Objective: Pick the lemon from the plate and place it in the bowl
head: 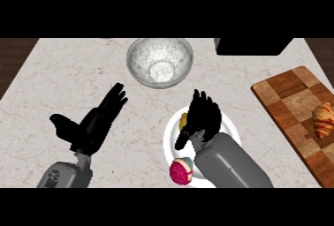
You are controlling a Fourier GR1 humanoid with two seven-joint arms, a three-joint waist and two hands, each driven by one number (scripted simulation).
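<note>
Near the counter's (39,106) front edge, one white plate (171,132) carries one pink cupcake (180,173) and one lemon (184,118). The right hand (203,115) covers the lemon, fingers outstretched. Left hand (91,123) rests, fingers spread. Farther back: one croissant (323,119) on one cutting board (294,95), one glass bowl (160,62).

The yellow lemon (184,119) lies on the white plate (171,137), mostly hidden, only a sliver showing at the plate's left part. The clear glass bowl (159,62) stands upright beyond the plate, apart from it.
</note>
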